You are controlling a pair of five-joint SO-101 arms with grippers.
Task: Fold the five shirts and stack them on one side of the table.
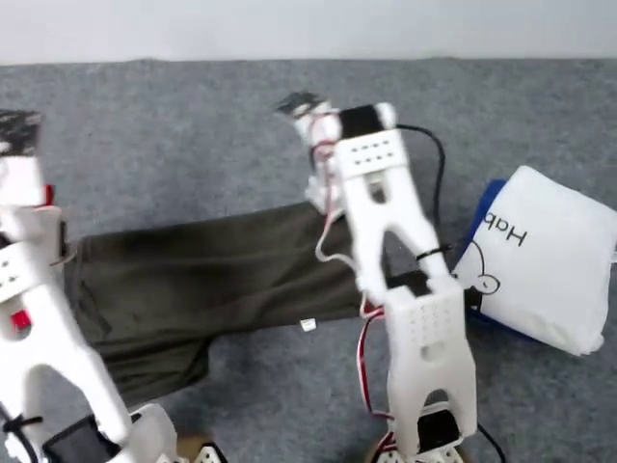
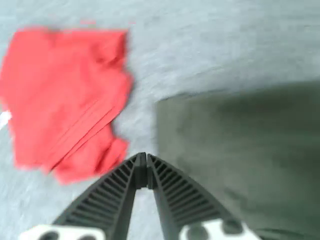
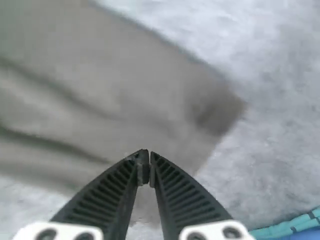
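Across the middle of the grey table (image 1: 174, 125) you have a dark olive shirt (image 1: 212, 280) spread flat. Your left gripper (image 2: 142, 162) hangs over one edge, fingers pressed together and empty, with a crumpled red shirt (image 2: 65, 95) nearby. Your right gripper (image 3: 144, 157), likewise closed on nothing, hangs above the other end. At the table's right, a folded white shirt (image 1: 549, 260) lies on a blue shirt (image 1: 487, 207).

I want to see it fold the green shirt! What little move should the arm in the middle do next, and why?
Probably open the right jaws and dip to the edge of the dark green shirt. They are shut on nothing, just over that edge, and the shirt lies spread long, not yet folded small like the white folded shirt.
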